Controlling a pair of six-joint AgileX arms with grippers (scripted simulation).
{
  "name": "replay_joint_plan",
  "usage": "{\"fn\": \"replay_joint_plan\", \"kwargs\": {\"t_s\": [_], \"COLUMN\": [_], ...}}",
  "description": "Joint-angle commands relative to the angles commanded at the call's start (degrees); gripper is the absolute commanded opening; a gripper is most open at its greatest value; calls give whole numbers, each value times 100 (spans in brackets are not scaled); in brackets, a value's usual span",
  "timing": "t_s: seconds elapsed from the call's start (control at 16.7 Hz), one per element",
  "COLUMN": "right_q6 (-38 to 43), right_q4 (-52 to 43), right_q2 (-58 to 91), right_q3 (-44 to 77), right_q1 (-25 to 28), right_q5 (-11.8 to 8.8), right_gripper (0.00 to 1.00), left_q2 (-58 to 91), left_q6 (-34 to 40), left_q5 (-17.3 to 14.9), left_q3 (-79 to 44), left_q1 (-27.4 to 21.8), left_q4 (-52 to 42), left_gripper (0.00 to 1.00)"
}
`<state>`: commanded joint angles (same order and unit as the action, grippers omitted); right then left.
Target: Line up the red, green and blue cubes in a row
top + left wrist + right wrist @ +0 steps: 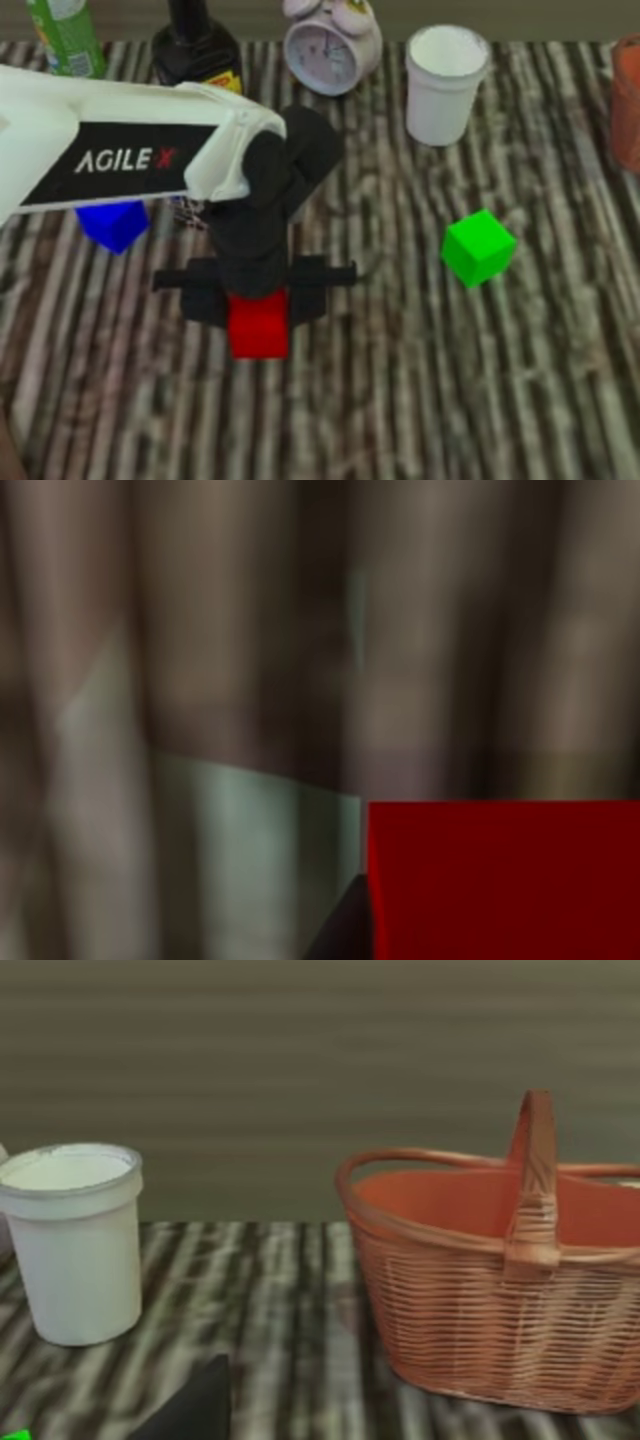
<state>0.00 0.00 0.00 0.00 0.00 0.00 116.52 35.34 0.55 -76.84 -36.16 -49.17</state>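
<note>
My left gripper (258, 303) reaches in from the left and stands over the red cube (258, 330) near the table's middle, its black fingers (206, 302) flanking the cube and shut on it. In the left wrist view the red cube (500, 880) fills one corner, with one dark finger (345, 930) against its side. The blue cube (113, 225) sits to the left, half under the white arm. The green cube (478, 246) stands alone at the right. The right arm is outside the top view. One dark fingertip (200, 1410) of its gripper shows, with only table beside it.
Along the back edge stand a green bottle (65, 35), a dark bottle (195, 45), an alarm clock (330, 40) and a white cup (445, 80). An orange wicker basket (628, 100) sits at the far right. A small silvery object (185, 212) peeks out under the left arm.
</note>
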Motion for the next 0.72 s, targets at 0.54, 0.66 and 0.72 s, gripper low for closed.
{"fn": "replay_joint_plan", "kwargs": {"t_s": [0.54,0.66,0.72], "right_q6": [0,0,0], "right_q4": [0,0,0], "right_q2": [0,0,0], "right_q3": [0,0,0], "right_q1": [0,0,0], "right_q5": [0,0,0], "right_gripper": [100,100,100], "left_q2": [0,0,0], "left_q6": [0,0,0], "left_q5": [0,0,0], "left_q3": [0,0,0], "left_q1": [0,0,0], "left_q4": [0,0,0], "left_gripper": [68,83,90]}}
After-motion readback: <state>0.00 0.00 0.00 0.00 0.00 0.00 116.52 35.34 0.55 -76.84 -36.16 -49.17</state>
